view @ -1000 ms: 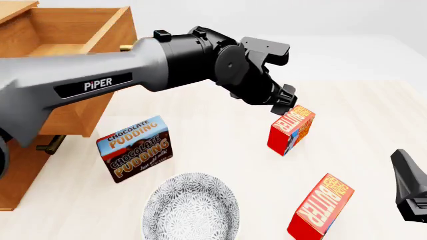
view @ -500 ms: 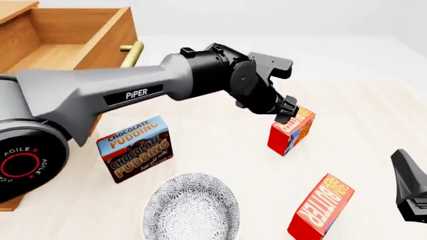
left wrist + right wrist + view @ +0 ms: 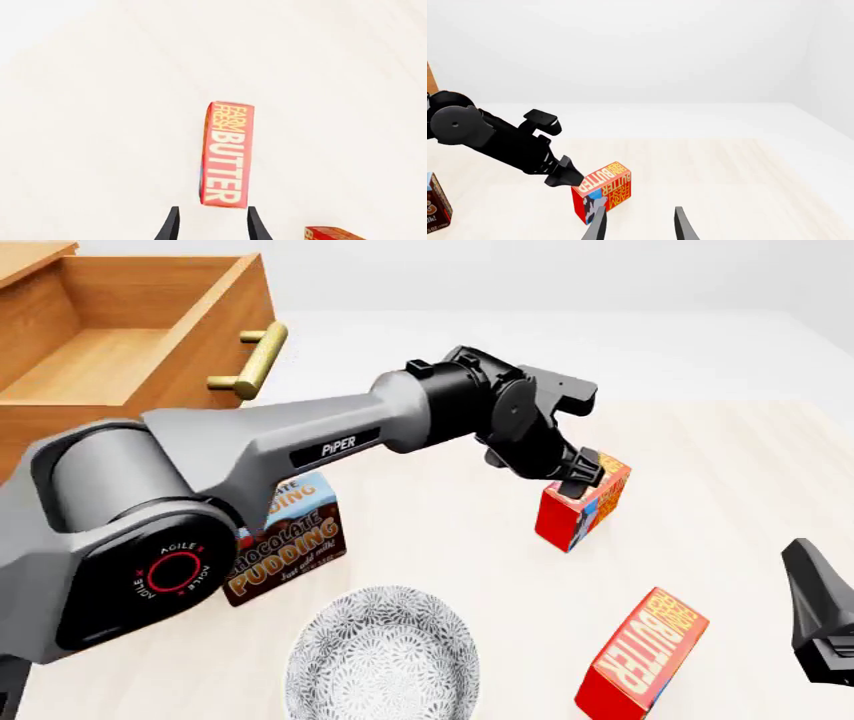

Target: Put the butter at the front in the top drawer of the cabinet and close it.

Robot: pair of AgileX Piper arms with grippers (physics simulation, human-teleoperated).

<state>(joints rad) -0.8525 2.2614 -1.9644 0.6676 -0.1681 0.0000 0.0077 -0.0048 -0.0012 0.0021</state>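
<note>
Three cartons share the pale table [image 3: 721, 470]. The left gripper [image 3: 577, 478], fingers spread and grasping nothing, hangs at the top edge of the butter [image 3: 583, 502], which stands upright at mid-table; contact is hard to judge. A twin carton [image 3: 641, 665] leans at five o'clock from it. At ten o'clock the top drawer [image 3: 120, 340] of the cabinet [image 3: 27, 255] stands pulled out. The right gripper [image 3: 637, 220] is likewise spread and empty.

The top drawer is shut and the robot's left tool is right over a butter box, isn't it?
Not quite. The top drawer is open; the front view shows its bare wooden inside. The rest holds: the left tool is right over a butter box.
</note>
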